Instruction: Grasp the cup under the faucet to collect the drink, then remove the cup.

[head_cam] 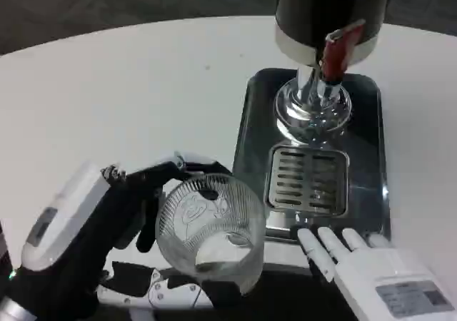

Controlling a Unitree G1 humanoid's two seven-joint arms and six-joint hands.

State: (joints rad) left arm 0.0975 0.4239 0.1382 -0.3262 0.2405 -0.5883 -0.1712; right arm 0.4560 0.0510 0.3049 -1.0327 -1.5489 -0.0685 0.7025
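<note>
A clear ribbed glass cup (211,232) is gripped by my left hand (118,210), whose dark fingers wrap around its left side and back. The cup tilts toward the camera, left of the metal tray (251,121). A black drink dispenser (325,14) stands at the tray's far end on a chrome base (313,107), its faucet with a red lever (334,50) pointing forward. A slotted drip grate (307,180) lies below the faucet with nothing on it. My right hand (357,253) is in the air over the tray's near edge, fingers straight and apart, holding nothing.
The white round table (128,85) stretches to the left and behind the tray. A dark floor (86,3) lies past its far edge. The white piece with black parts (153,289) under the cup is my left hand's thumb.
</note>
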